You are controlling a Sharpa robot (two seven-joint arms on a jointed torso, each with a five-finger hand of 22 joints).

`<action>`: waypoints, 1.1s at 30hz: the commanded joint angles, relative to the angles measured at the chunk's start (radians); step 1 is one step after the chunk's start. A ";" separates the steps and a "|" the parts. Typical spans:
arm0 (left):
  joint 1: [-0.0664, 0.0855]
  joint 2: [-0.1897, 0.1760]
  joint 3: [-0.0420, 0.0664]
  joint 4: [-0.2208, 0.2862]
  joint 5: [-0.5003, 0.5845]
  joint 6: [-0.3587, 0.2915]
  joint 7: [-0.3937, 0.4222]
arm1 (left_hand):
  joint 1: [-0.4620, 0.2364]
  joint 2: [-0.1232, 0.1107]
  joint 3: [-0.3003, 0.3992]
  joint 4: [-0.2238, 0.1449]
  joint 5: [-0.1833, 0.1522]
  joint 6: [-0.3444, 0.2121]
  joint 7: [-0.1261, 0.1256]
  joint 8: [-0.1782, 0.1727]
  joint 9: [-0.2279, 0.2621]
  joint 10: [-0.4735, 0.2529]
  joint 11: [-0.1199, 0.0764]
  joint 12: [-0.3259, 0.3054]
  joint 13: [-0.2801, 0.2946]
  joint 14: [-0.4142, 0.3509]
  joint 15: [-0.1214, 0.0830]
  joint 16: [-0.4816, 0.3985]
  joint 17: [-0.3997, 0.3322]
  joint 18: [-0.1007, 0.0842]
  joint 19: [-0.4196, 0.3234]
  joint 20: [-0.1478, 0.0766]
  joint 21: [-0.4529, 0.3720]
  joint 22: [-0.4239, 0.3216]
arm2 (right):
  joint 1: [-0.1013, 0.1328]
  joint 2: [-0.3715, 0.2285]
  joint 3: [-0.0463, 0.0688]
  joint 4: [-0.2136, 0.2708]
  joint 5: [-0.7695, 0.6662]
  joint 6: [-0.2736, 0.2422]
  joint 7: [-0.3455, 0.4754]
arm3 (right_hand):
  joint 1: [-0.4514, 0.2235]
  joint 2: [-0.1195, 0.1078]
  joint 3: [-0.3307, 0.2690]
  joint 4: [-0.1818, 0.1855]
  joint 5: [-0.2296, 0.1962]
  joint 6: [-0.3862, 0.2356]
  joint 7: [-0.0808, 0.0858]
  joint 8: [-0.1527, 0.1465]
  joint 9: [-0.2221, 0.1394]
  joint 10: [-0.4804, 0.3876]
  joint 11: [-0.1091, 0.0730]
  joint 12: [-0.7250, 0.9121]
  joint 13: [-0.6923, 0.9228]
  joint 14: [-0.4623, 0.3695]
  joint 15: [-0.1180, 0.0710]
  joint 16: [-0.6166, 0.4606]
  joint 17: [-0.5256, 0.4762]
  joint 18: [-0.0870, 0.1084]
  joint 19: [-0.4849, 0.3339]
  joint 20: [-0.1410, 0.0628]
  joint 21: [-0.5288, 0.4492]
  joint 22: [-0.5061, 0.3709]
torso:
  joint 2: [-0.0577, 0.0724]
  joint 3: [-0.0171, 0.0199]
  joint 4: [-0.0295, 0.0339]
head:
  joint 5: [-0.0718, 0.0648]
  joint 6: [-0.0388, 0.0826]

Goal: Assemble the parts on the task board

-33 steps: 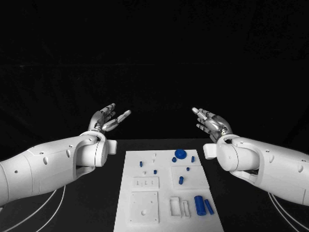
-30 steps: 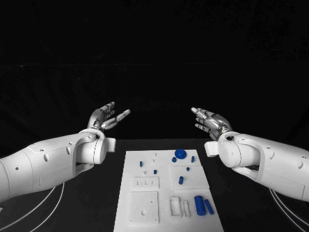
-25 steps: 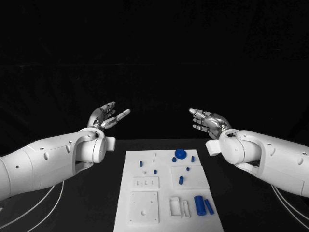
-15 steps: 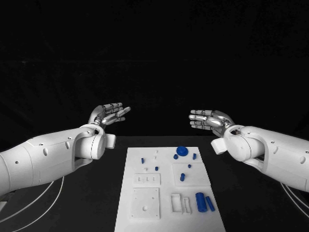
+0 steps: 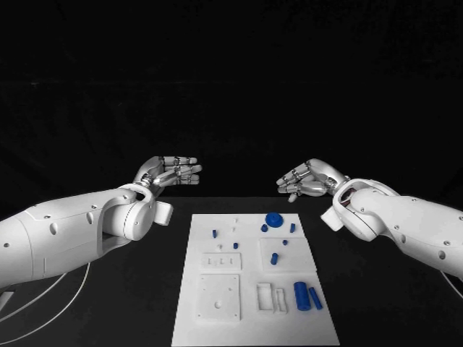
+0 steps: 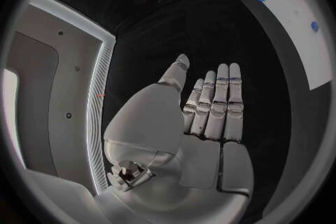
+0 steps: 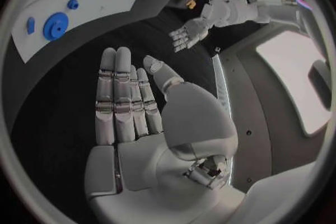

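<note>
The white task board (image 5: pixel 223 318) lies lengthwise in the middle of the black table. On it are a blue round disc (image 5: pixel 274 218), several small blue pegs such as the peg (image 5: pixel 274 257), and a thick blue cylinder (image 5: pixel 302 296) beside a thinner one (image 5: pixel 315 298). My left hand (image 5: pixel 171 172) hovers in the air beyond the board's far left corner, fingers straight and holding nothing. My right hand (image 5: pixel 307 179) hovers beyond the far right corner, also holding nothing. The left wrist view shows the left hand (image 6: pixel 206 112) flat, with the board (image 6: pixel 294 17) off to one side. The right hand (image 7: pixel 133 101) is flat too, near the disc (image 7: pixel 55 27).
White raised blocks (image 5: pixel 218 296) and a small white bracket (image 5: pixel 265 296) sit on the near half of the board. Bare black table surrounds the board on both sides. Thin white cables (image 5: pixel 23 307) trail under the left arm.
Both hands have turned from palms facing up and inward to fingers pointing toward each other. The right hand has dropped slightly. The parts have not moved.
</note>
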 commanded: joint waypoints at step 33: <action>0.049 -0.088 0.005 0.213 -0.051 0.101 -0.035 | -0.022 -0.010 -0.033 -0.006 -0.014 -0.003 0.004 -0.002 0.001 -0.002 0.005 0.004 0.001 0.005 0.002 0.000 0.000 -0.011 -0.001 -0.002 0.010 -0.007 | -0.057 0.038 0.004 0.076 -0.999 -0.025 -0.342 | -0.011 -0.168 0.277 0.011 -0.213 -0.025 -0.008 -0.003 -0.009 -0.062 0.016 -0.003 0.001 -0.012 0.005 0.581 0.420 0.050 0.032 -0.005 0.332 0.423 | 0.118 0.0035 0.0583 | -0.033 0.000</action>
